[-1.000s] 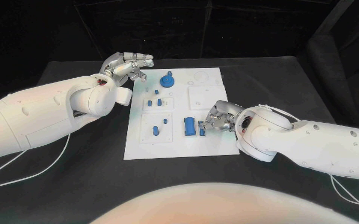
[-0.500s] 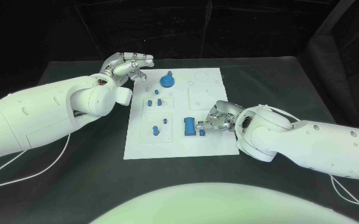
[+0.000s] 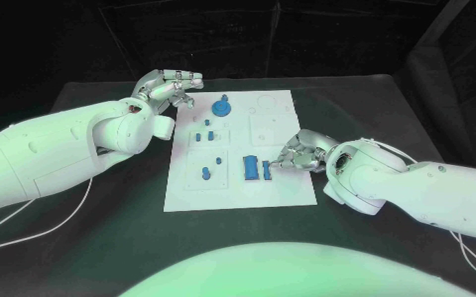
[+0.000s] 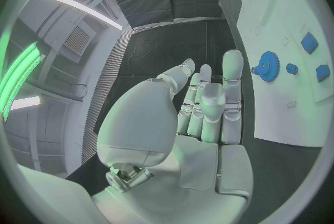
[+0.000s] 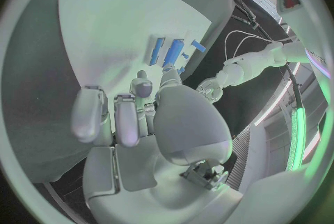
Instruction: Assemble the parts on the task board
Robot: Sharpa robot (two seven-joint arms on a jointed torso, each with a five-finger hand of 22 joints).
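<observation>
Head view: a white task board (image 3: 241,194) lies flat in the middle of a black table (image 3: 119,242), its long axis running away from the robot. Several small blue parts sit on it. Near the far edge is a round blue gear (image 3: 221,108) with a small blue piece at its far rim. Below it, toward the board's left half, are two small blue pegs (image 3: 204,135) side by side, and nearer the robot a small upright blue piece (image 3: 206,172). Right of that lies a larger blue block (image 3: 251,167), its long axis pointing away from the robot, with a slim blue bar (image 3: 267,171) just beside it, lying parallel.

The right hand (image 3: 296,155) rests low over the board's right side, its fingertips (image 3: 278,166) at the slim bar; whether they pinch it or only touch it cannot be told. In the right wrist view the right hand (image 5: 132,118) reaches toward the block (image 5: 172,52) and bar (image 5: 157,51), fingers slightly apart.

The left hand (image 3: 170,88) hovers at the board's far left corner, near the gear but apart from it, fingers curled loosely inward and holding nothing. In the left wrist view the left hand (image 4: 202,107) has its fingers held close together and bent, empty, with the gear (image 4: 266,64) beyond the fingertips on the white board (image 4: 278,6).
</observation>
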